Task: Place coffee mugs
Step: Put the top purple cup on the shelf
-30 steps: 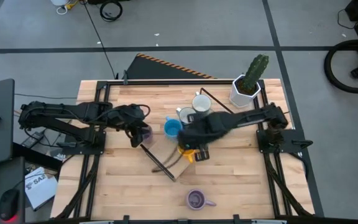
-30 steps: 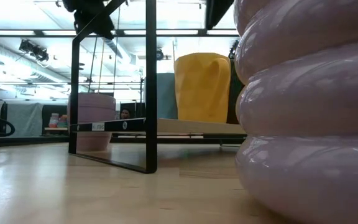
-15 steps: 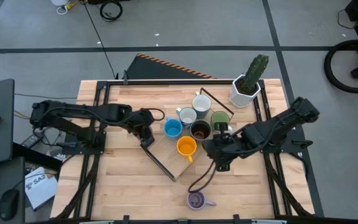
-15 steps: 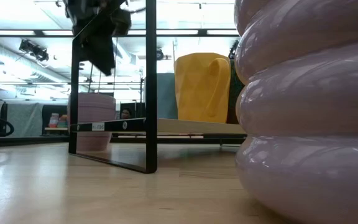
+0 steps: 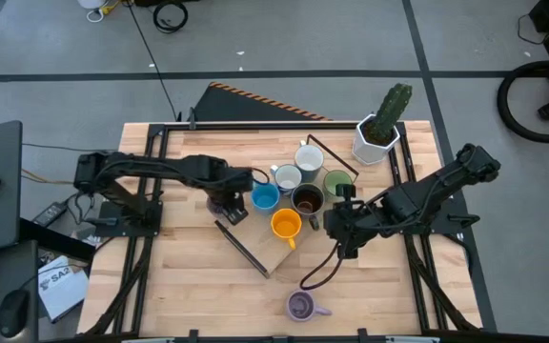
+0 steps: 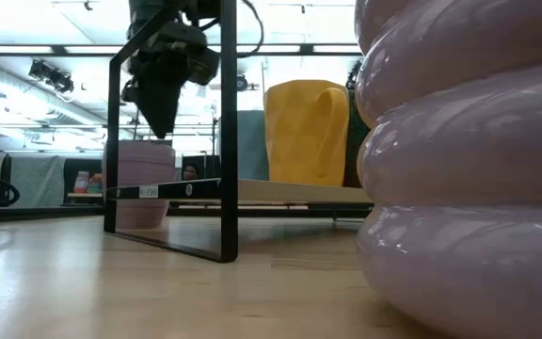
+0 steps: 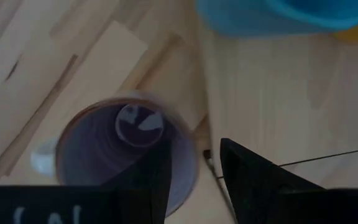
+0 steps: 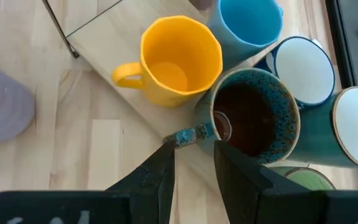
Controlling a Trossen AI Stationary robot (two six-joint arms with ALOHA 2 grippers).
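- A cluster of coffee mugs stands mid-table in the high view: orange mug (image 5: 286, 225) on the wooden board (image 5: 276, 250), blue mug (image 5: 265, 197) to its far left, dark brown mug (image 5: 306, 200) to its far right, green mug (image 5: 337, 183) beyond that, and two white-rimmed mugs (image 5: 288, 177) and (image 5: 309, 158) farther back.
- One lavender mug (image 5: 300, 306) sits alone near the front edge; a second lavender mug (image 7: 126, 155) shows in the left wrist view, one finger inside it and one outside its rim.
- The left gripper (image 5: 229, 204) is just left of the blue mug – open over that lavender mug's wall, as far as the wrist view shows.
- The right gripper (image 5: 343, 232) is just right of the orange mug, its fingers (image 8: 161, 173) parted, with the brown mug's handle at the gap between them and nothing held.
- The surface is a pale wood-plank table (image 5: 198, 286) in a black frame, on a grey floor with dark seams.
- A black wire stand (image 5: 241, 250) lies along the board; a white pot with a cactus (image 5: 379, 131) stands at the far right corner.
- The low view is half blocked by the near lavender mug (image 6: 469, 179).
- Against half a second ago the left gripper has moved down toward the table, and in the low view it has come farther into the picture; the right arm has moved to the right.
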